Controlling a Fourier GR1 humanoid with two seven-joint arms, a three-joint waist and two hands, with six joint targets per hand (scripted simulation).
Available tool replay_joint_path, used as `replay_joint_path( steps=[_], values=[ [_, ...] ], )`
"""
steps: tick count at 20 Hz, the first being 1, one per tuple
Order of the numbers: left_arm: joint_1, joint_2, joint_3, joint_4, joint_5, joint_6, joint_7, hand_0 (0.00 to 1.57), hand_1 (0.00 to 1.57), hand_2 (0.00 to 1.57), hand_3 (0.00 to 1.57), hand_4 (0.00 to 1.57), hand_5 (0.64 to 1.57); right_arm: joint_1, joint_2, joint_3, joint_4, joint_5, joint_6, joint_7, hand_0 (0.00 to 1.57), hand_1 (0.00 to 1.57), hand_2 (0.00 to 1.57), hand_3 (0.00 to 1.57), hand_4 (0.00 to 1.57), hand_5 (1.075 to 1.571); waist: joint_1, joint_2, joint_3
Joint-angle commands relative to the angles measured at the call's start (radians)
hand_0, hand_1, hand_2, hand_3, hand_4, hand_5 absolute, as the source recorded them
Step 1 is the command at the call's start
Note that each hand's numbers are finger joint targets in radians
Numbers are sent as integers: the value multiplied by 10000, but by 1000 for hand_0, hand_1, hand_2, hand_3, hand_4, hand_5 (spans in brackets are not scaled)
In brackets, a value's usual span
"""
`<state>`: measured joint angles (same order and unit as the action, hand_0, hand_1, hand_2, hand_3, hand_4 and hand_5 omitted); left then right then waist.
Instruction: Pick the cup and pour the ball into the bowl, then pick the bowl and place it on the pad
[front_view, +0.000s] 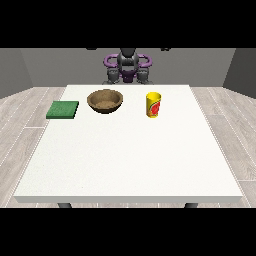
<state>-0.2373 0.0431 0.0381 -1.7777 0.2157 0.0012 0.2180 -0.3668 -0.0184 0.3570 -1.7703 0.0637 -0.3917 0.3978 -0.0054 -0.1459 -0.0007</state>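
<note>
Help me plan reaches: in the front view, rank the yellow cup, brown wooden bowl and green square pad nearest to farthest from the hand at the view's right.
1. yellow cup, in front of the hand at the view's right
2. brown wooden bowl, left of the cup
3. green square pad, near the table's left edge

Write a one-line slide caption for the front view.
Humanoid robot behind a white table bearing a green square pad, a brown wooden bowl and an upright yellow cup, all untouched.

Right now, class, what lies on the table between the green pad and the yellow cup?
The brown bowl sits between the green pad and the yellow cup, as the front view shows, apart from both.
</note>
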Motion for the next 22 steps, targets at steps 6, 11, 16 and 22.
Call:
replay_joint_path(
  steps=[6, 11, 16, 22],
  values=[
    [-2384, 1073, 940, 1441, -1149, 140, -1993, 0, 0, 0, 0, 0, 1459, -1204, -357, -1013, 24, -637, 1091, -1473, 0, 0, 0, 0, 0, 1568, -950, 3315, 8],
    [-1609, 1442, 1967, 3517, -1166, -68, -4038, 0, 0, 0, 0, 0, 1434, -658, -765, -965, -1448, -1080, 1769, -761, 0, 0, 0, 0, 0, 1568, -1863, 3227, -2],
    [-1457, 1056, 1772, 5013, -1378, -333, -6120, 0, 0, 0, 0, 0, 1405, -1079, -997, -1696, -1332, -1100, 2009, -1292, 0, 0, 0, 0, 0, 1568, -1601, 4026, -1],
    [-1776, 972, 1705, 7080, -1533, -477, -7101, 0, 0, 0, 0, 0, 1409, -831, -1070, -2444, -1251, -1458, 2361, -1123, 0, 0, 0, 0, 0, 1569, -1272, 3385, 3]
  ],
)
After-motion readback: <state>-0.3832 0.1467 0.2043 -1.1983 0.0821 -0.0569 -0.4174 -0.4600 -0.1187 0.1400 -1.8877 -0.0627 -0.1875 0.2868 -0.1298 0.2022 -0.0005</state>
